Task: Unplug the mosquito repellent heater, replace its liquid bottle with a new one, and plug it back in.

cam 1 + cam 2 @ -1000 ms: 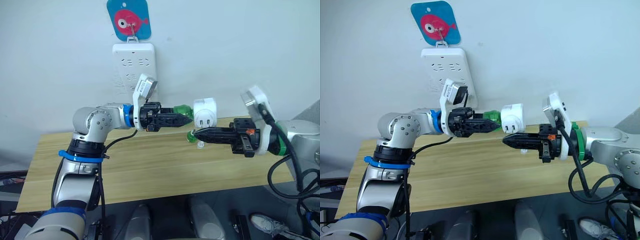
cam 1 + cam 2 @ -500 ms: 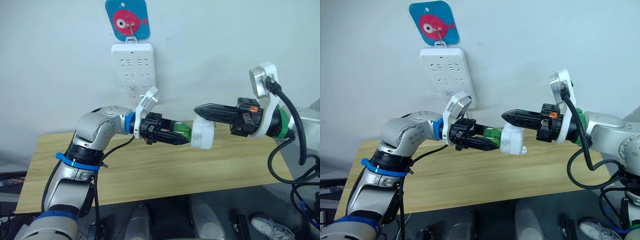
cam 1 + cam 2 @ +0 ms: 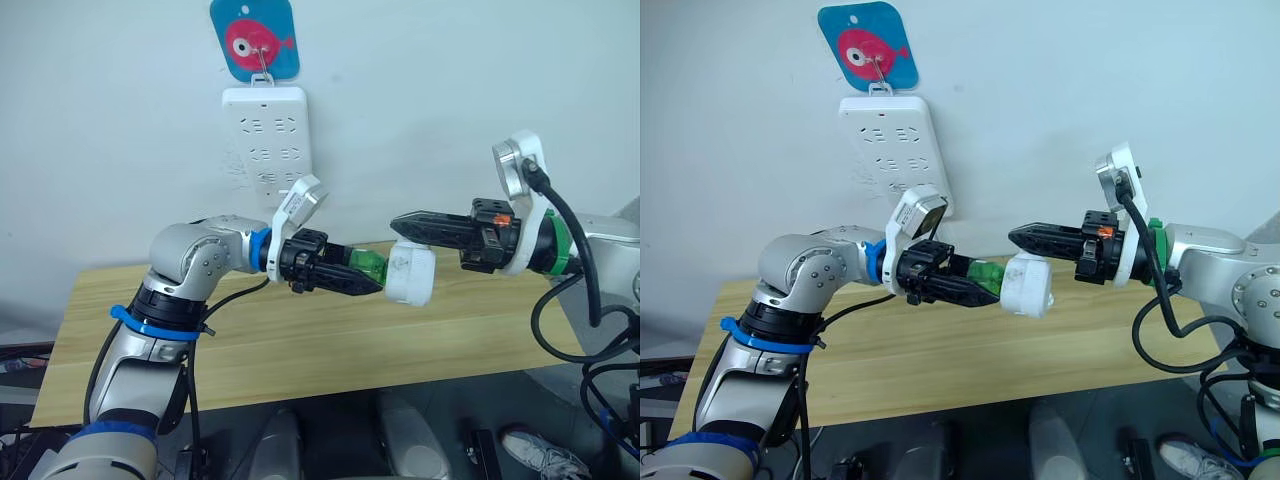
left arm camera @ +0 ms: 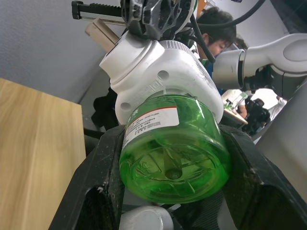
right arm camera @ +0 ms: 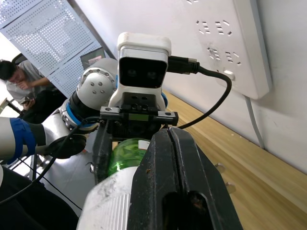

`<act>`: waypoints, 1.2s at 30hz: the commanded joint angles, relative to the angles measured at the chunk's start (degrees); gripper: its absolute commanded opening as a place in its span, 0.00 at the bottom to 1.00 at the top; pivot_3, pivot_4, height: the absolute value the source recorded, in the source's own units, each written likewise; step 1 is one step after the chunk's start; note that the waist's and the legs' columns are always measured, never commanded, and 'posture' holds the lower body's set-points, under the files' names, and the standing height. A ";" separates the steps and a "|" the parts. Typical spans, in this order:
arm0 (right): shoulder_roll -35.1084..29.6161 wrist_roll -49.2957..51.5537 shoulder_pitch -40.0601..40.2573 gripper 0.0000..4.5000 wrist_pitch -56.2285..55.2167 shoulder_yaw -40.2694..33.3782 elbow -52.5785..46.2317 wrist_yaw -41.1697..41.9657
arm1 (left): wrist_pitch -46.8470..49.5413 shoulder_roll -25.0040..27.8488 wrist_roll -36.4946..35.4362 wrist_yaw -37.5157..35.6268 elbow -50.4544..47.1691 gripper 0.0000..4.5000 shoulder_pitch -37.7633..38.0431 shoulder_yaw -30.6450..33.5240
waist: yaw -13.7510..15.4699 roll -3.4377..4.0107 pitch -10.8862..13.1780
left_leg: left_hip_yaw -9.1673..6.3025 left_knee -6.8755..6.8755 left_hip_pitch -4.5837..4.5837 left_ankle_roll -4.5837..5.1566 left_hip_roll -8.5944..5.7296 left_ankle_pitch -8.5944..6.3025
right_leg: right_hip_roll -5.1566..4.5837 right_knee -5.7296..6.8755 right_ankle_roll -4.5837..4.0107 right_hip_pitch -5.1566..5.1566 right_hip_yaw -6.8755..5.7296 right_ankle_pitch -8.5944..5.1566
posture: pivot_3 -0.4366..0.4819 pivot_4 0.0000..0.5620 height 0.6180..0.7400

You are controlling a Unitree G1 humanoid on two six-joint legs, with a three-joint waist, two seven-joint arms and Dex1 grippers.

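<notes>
Holding: left gripper [image 3: 362,284] pinches the green liquid bottle [image 4: 172,146], one black finger on each side of its body.
Bottle: base faces the left wrist camera; its neck end sits in the mosquito repellent heater [image 3: 410,274].
Heater: white, in the air above the wooden table [image 3: 300,335], at the left gripper's fingertips and just below the right gripper's tip.
Right gripper [image 3: 400,219]: fingers pressed together, pinching nothing; they lie over the heater's top; contact cannot be told.
Power strip [image 3: 267,135]: white, on the wall beyond both grippers, under a blue fish tag [image 3: 255,39].
Background: a person [image 5: 21,81] sits past the left arm.
</notes>
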 commanded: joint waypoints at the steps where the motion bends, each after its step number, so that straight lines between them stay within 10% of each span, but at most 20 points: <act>1: -0.79 -0.22 0.45 0.00 1.90 0.18 -1.09 0.83 | -0.08 -0.59 -3.68 -0.05 -2.43 0.51 -1.74 4.10 | 0.00 0.00 0.00 | 0.00 0.00 0.00 0.00 0.00 0.00 | 0.00 0.00 0.00 0.00 0.00 0.00 | 0.25 0.37 1.00; 18: -1.85 7.03 2.51 0.00 0.92 -7.49 2.28 -7.27 | -2.76 -0.56 -2.12 4.88 -2.19 0.51 1.93 5.62 | 0.05 0.00 0.00 | 0.00 0.00 0.00 0.00 0.01 0.00 | -0.01 0.00 0.00 0.00 0.01 0.00 | 0.24 0.38 1.00; 31: 11.98 26.55 34.02 0.97 -23.63 -21.60 -17.18 -44.94 | -7.14 -15.10 -2.47 28.41 -5.04 0.51 7.46 13.21 | 0.99 0.00 -0.03 | 0.09 0.08 -0.13 0.01 0.04 -0.01 | -0.03 0.07 0.00 -0.01 0.00 0.00 | 0.22 0.37 1.00; 36: 19.79 24.56 38.71 1.00 -32.49 -13.80 -27.98 -53.28 | -7.20 -19.55 -3.58 33.78 -4.97 0.51 7.68 13.92 | 0.44 0.05 -0.06 | 0.16 0.13 -0.01 0.00 0.03 0.00 | 0.00 0.25 0.00 -0.02 0.12 0.00 | 0.20 0.37 1.00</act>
